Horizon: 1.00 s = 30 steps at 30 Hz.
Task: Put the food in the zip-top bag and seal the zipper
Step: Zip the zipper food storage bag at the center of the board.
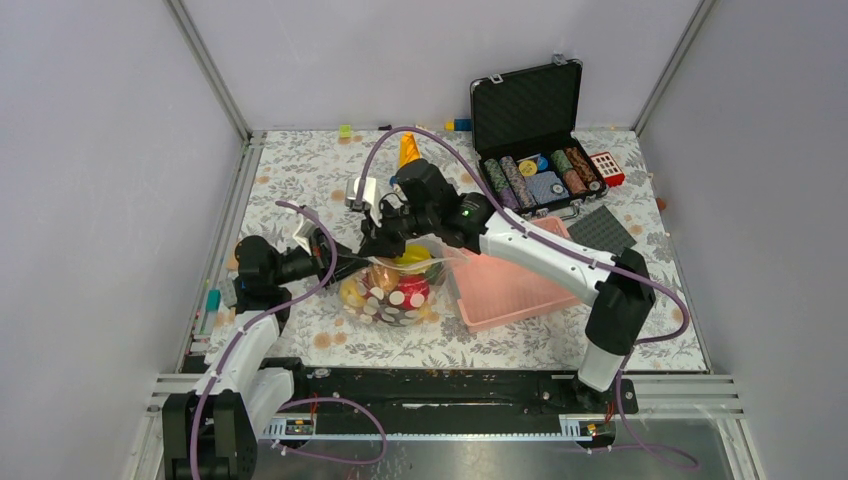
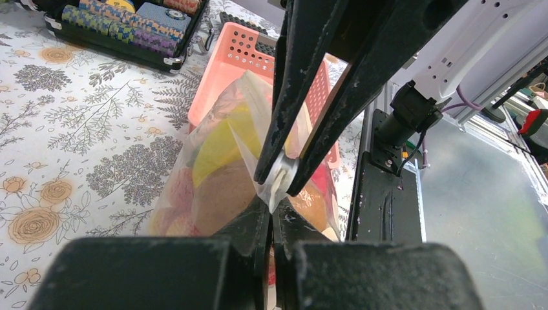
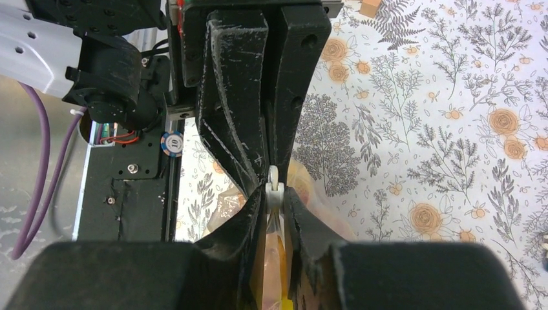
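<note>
The zip-top bag (image 1: pixel 392 292) lies on the flowered cloth, bulging with yellow and red food (image 1: pixel 410 262). My left gripper (image 1: pixel 352 266) is shut on the bag's left end at its top edge. In the left wrist view its fingertips (image 2: pixel 271 214) pinch the clear corner just below the zipper's white slider (image 2: pixel 282 182). My right gripper (image 1: pixel 380 244) reaches in from the right and is shut on that slider (image 3: pixel 274 188). The two grippers meet tip to tip. Yellow food (image 2: pixel 220 145) shows through the bag's wall (image 2: pixel 194 200).
A pink slotted basket (image 1: pixel 512 292) lies just right of the bag. Behind it are an open black case of poker chips (image 1: pixel 540 182) and a grey mat (image 1: pixel 600 228). An orange cone (image 1: pixel 408 150) stands at the back. A lone chip (image 3: pixel 172 143) rests on the base rail.
</note>
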Each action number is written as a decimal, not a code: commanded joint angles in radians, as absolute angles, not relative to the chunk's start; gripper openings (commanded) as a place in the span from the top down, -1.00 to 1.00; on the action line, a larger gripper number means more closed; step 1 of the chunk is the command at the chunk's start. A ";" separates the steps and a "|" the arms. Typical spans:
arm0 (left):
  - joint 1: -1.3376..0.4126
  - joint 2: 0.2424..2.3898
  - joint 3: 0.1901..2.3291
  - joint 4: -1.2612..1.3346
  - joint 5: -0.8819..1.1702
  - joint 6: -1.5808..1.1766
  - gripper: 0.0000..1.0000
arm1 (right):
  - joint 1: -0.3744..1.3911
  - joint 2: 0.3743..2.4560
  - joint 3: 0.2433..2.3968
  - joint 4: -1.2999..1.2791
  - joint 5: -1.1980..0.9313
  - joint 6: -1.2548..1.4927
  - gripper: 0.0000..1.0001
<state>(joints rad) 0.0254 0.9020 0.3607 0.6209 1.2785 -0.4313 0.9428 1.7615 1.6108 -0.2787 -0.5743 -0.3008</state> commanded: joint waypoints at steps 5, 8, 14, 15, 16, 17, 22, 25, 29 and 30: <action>0.030 0.888 0.401 0.626 1.237 -0.390 1.00 | 0.946 1.675 1.554 -0.318 -0.501 -0.336 0.77; 0.030 0.887 0.400 0.618 1.233 -0.388 1.00 | 0.946 1.666 1.540 -0.318 -0.501 -0.329 0.77; 0.030 0.880 0.407 0.608 1.221 -0.387 0.89 | 0.946 1.651 1.512 -0.236 -0.519 -0.280 0.82; 0.030 0.879 0.410 0.597 1.228 -0.379 0.46 | 0.946 1.653 1.519 -0.217 -0.536 -0.269 0.83; 0.029 0.880 0.409 0.595 1.244 -0.369 -0.10 | 0.946 1.660 1.534 -0.210 -0.552 -0.259 0.84; 0.031 0.880 0.404 0.609 1.271 -0.368 -0.45 | 0.946 1.672 1.565 -0.213 -0.570 -0.254 0.85; 0.029 0.885 0.378 0.703 1.333 -0.407 -0.78 | 0.946 1.728 1.667 -0.285 -0.665 -0.271 0.88; 0.029 0.888 0.380 0.705 1.340 -0.403 -0.71 | 0.947 1.749 1.718 -0.350 -0.699 -0.299 0.88; 0.028 0.890 0.386 0.707 1.345 -0.403 -0.53 | 0.946 1.764 1.762 -0.439 -0.723 -0.340 0.88; 0.028 0.889 0.386 0.708 1.343 -0.406 -0.51 | 0.946 1.771 1.771 -0.457 -0.721 -0.349 0.89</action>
<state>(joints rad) 0.0265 0.8963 0.3653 0.6460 1.3022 -0.4107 0.9482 1.7599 1.6909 -0.3779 -0.6556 -0.2996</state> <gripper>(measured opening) 0.779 0.186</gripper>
